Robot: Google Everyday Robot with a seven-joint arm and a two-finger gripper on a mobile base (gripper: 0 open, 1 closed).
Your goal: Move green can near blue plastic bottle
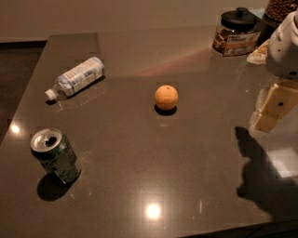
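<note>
The green can (pixel 54 156) stands at the front left of the dark table (pixel 153 158), its silver top open. The blue plastic bottle (pixel 77 76) lies on its side at the back left, its white cap pointing front-left. The can is well apart from the bottle, nearer the front edge. My gripper (pixel 272 110) hangs at the right edge of the view above the table, far from both the can and the bottle, and it holds nothing I can see.
A round orange fruit (pixel 166 97) sits mid-table. A black-lidded glass jar (pixel 237 31) stands at the back right, with another container (pixel 281 9) behind it. The table's left edge runs close to the can and the bottle.
</note>
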